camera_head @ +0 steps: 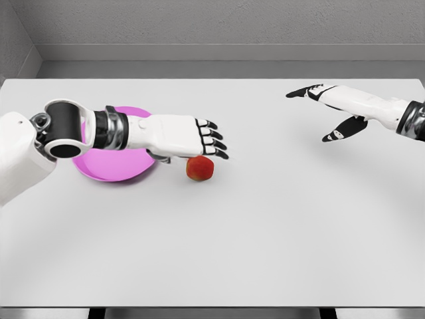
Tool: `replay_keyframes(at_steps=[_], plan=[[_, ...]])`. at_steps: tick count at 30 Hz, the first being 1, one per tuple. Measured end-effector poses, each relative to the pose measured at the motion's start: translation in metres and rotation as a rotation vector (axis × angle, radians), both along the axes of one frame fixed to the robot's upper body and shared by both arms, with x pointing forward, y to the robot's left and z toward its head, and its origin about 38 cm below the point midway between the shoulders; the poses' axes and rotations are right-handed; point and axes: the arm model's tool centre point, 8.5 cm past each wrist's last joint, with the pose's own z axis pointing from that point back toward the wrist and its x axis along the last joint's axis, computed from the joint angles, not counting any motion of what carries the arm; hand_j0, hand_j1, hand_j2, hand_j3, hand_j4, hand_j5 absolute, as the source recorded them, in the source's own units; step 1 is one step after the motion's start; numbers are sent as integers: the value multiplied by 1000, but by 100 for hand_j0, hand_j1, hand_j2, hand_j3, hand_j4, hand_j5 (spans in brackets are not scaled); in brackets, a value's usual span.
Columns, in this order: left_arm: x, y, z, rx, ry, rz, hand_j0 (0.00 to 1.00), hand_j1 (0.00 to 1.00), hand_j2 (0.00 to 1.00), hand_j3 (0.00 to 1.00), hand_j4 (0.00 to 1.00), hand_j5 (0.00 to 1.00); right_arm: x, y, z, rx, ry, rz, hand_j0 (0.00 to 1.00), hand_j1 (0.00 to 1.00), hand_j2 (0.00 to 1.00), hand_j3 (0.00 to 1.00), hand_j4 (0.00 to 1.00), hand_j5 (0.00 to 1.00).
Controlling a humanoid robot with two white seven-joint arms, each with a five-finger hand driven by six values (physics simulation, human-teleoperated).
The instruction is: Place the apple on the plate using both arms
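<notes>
Near the middle of the tabletop [265, 232], the apple [200, 168] sits on the bare surface, just beside the pink plate [109, 174] but clearly not on it. So the main job is not yet done. The left hand [192, 136] reaches across the plate and hangs right over the apple, palm down, fingers [214, 138] stretched out flat and loosely spread, holding nothing. Whether the palm touches the fruit, I can't tell from this angle; the apple peeks out below the fingertips. Over by the right edge, nearer the far side, the right hand [335, 109] floats well apart from everything, its fingers extended and relaxed, thumb dropped low, empty too. By my read, we're early: no grasp, no lift, and the second arm hasn't joined in. What's left looks like closing on the apple, raising it, and carrying it the short way left onto the plate, with that right hand brought over to help.
</notes>
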Motion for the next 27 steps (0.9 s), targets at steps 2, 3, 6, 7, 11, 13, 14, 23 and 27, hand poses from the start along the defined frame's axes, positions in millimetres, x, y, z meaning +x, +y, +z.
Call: replay_keyframes(at_steps=[2,3,6,7,11,13,14,23,27], plan=[[3,2,-4,10,5,11,100,100,100,100,100,100,0,0,0,0,1,0,100,100,100,100,100,100],[3,2,-6,14,8,12,100,100,100,100,100,100,0,0,0,0,0,0,100,100,100,100,100,100],[3,0,-10,22,16,8,100,100,100,100,100,100,0,0,-1,-1,3,-1,100,100,100,100,100,100],[2,-2,-12,24,19,5,100,100,100,100,100,100,0,0,-1,-1,3,-1,100,100,100,100,100,100],[-2,-11,-21,35,38,-19,100,100,100,100,100,100,0,0,-1,-1,4,-1,100,100,100,100,100,100],[-2,-13,-24,40,43,-20,100,100,100,100,100,100,0,0,-2,-1,4,0,100,100,100,100,100,100],[-1,-13,-27,45,49,-16,100,100,100,100,100,100,0,0,-2,-2,5,0,100,100,100,100,100,100],[7,-13,-42,69,75,11,100,100,100,100,100,100,0,1,-2,-2,5,2,100,100,100,100,100,100],[11,-18,-45,65,86,19,100,100,100,100,100,100,-1,1,-3,-2,7,2,100,100,100,100,100,100]])
